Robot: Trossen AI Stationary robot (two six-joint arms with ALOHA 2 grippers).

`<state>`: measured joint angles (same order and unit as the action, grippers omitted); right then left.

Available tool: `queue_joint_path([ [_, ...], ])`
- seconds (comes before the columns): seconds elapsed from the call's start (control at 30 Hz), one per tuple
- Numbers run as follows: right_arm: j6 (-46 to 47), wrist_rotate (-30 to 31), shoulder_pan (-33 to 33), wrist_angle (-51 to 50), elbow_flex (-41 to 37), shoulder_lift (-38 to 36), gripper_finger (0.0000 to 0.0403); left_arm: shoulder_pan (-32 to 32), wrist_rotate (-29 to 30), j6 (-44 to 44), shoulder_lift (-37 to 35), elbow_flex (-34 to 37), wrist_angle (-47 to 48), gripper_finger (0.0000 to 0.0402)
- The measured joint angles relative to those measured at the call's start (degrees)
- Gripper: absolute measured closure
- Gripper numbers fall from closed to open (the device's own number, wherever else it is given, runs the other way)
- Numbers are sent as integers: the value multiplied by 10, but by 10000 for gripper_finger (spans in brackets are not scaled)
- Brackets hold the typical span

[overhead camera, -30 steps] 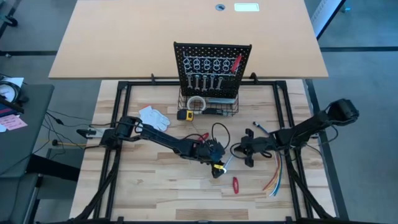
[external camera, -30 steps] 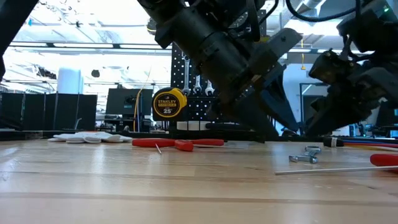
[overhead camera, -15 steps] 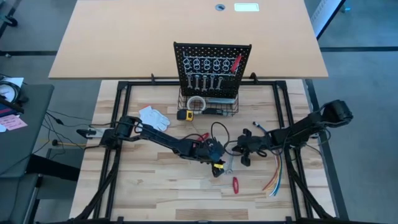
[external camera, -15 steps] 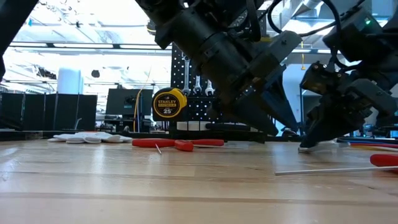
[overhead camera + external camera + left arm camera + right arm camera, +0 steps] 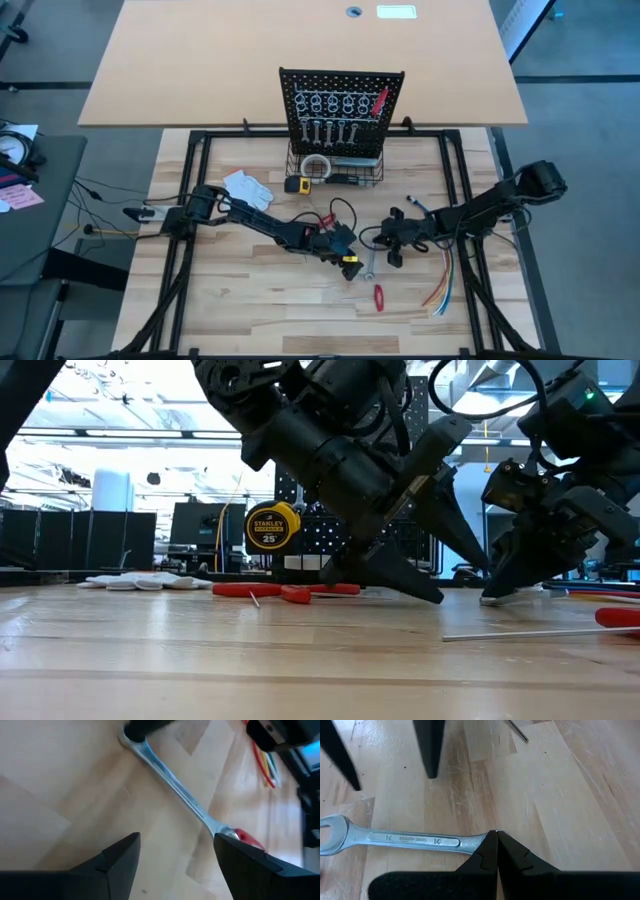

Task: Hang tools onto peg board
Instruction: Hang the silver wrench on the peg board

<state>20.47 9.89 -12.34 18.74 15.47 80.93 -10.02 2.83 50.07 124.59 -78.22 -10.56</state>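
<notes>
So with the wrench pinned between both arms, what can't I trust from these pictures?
- Right pincer: the right wrist view shows its tips shut on the wrench, whose gripped end is hidden under them.
- Low view: the left arm's body blocks the peg board.
- High view: tools hanging on the board are too small to tell apart.
- Left pincer: the far wrench end is hidden under the other arm's tips.

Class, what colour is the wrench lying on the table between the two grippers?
Silver metal; the wrench shows best in the right wrist view.
</notes>
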Motion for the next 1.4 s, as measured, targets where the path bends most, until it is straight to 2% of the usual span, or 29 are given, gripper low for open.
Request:
queue_joint_path([
  [0.17,0,0,0,7,5,1,393,1,-40,50,24,-2,-32,150],
  [0.37,4,8,0,28,13,14,393,5,-49,77,56,-3,-99,151],
  [0.53,15,19,5,16,36,44,393,4,-51,78,63,-3,-104,151],
  [0.77,16,24,5,-20,75,85,394,7,-52,-2,56,-2,-78,151],
  [0.9,16,24,5,-25,79,90,394,8,-65,-91,24,0,-8,151],
  [1.0,16,24,5,-25,79,90,394,0,-15,-141,-9,2,56,151],
  [1.1,16,24,5,-24,79,90,394,-13,45,-148,-19,3,71,151],
  [1.23,17,27,5,-26,81,91,394,-31,105,-140,-5,-12,76,151],
  [1.4,34,43,5,-34,86,92,394,-53,217,-135,15,-42,76,151],
])
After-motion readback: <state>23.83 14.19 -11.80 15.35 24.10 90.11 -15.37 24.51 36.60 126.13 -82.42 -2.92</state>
